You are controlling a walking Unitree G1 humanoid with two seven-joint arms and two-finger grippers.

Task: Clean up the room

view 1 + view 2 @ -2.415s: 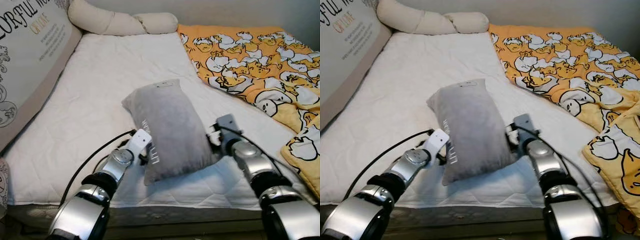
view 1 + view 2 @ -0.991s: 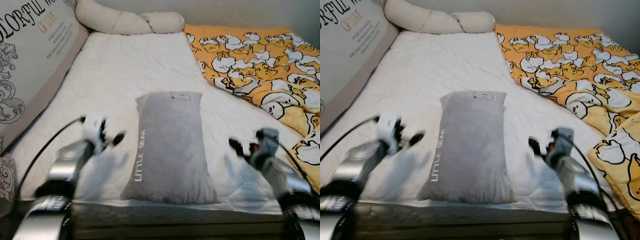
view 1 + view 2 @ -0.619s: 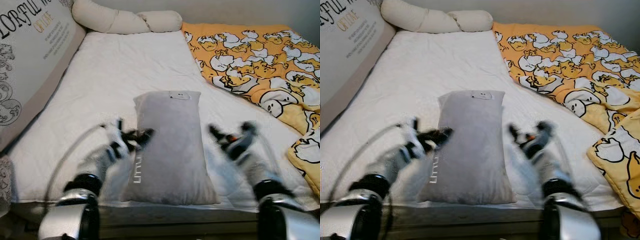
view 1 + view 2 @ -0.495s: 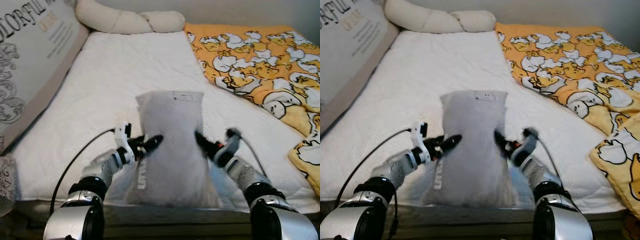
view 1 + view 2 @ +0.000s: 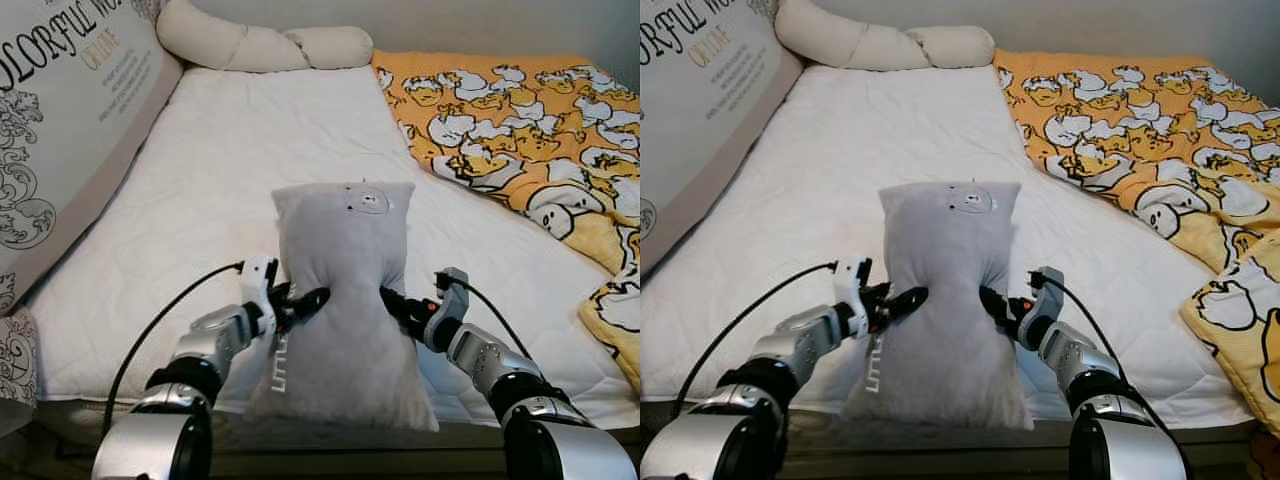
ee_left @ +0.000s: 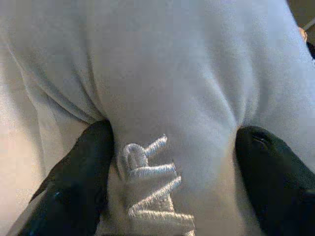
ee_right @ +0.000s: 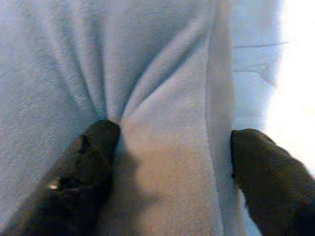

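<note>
1. Left eye view: the pillow [image 5: 340, 300] lies lengthwise at the near edge of the bed [image 5: 230, 170], its far end lifted and its waist pinched in. The left gripper [image 5: 296, 302] presses into one long side, the right gripper [image 5: 398, 304] into the other. My judgement: the pillow is gripped but not yet placed, so tidying is at an early stage. A duck-print blanket [image 5: 520, 130] lies rumpled across the bed's right side, probably yet to be straightened. A long cream bolster [image 5: 260, 45] sits along the head edge.

2. Right eye view: the same squeeze shows, with the pillow's near end resting on the bed's near edge. A printed cushion [image 5: 700, 90] leans along the left edge.

3. Left wrist view: the left gripper's fingers [image 6: 74, 182] stand fairly wide, with a thick fold of grey plush bulging between them, embroidered white lettering on it.

4. Right wrist view: the right gripper's fingers [image 7: 88, 167] likewise straddle a creased fold. The pillow looks soft, grey and well stuffed.
</note>
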